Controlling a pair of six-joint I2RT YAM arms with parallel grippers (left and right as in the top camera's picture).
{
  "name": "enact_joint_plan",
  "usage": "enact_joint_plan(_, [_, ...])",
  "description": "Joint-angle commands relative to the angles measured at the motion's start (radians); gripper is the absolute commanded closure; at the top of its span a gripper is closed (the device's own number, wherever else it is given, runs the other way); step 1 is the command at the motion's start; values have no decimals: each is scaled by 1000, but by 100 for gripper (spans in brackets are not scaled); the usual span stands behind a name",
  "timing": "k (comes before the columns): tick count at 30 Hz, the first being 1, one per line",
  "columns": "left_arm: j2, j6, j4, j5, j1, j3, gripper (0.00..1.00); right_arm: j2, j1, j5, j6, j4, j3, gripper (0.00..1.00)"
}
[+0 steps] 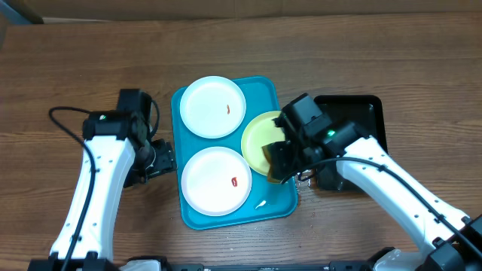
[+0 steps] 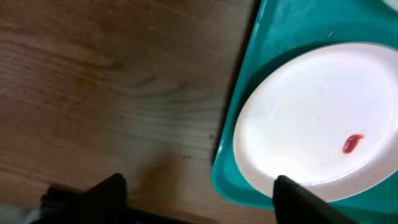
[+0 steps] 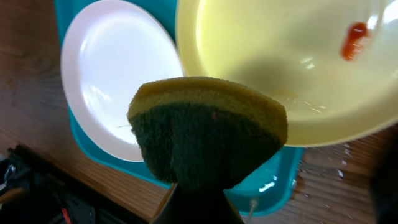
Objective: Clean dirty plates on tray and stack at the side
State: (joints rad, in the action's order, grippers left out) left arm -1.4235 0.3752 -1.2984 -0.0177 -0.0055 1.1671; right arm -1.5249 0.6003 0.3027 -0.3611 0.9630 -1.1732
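Tray [image 1: 275,193] turquoise; far plate [image 1: 213,107], near plate [image 1: 215,181] white, red-smeared; third plate [image 1: 259,134] pale yellow; sponge [image 3: 205,134] yellow, dark green.

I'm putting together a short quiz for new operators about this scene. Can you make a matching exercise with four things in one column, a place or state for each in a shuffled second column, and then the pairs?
Column 1
1. sponge
2. yellow-green plate
3. black tray
4. left gripper

Column 2
A. on the table, right of the turquoise tray
B. open, beside the turquoise tray's left rim
C. held in the right gripper
D. at the turquoise tray's right edge, with a red smear on it

Pairs: 1-C, 2-D, 3-A, 4-B
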Motion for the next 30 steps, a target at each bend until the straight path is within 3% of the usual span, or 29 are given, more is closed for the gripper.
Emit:
enact_joint_plan(1, [14, -67, 79, 83, 2, -71, 22, 16, 43, 14, -41, -49, -19, 96])
enact_joint_plan(5, [0, -138, 215, 195, -20, -165, 28, 16, 61, 13, -50, -86, -19, 96])
enact_joint_plan(10, [-24, -144, 293, 128, -24, -253, 31, 13, 62, 40, -81, -119, -19, 96])
enact_joint_plan(14, [-39, -144, 417, 173, -26, -329, 36, -6, 95, 40, -115, -161, -19, 96])
enact_joint_plan(22, [-81, -169, 566, 221, -29, -404, 62, -45, 119, 31, -160, -200, -19, 96])
enact_joint_plan(24, [-94, -174, 575, 222, -29, -405, 64, -45, 119, 31, -160, -200, -19, 96])
enact_joint_plan(28, [-97, -222, 562, 254, -28, -401, 89, -45, 119, 31, -160, -200, -19, 96])
enact_joint_plan(30, [-97, -243, 521, 256, -27, -380, 85, -45, 119, 31, -160, -199, -19, 96])
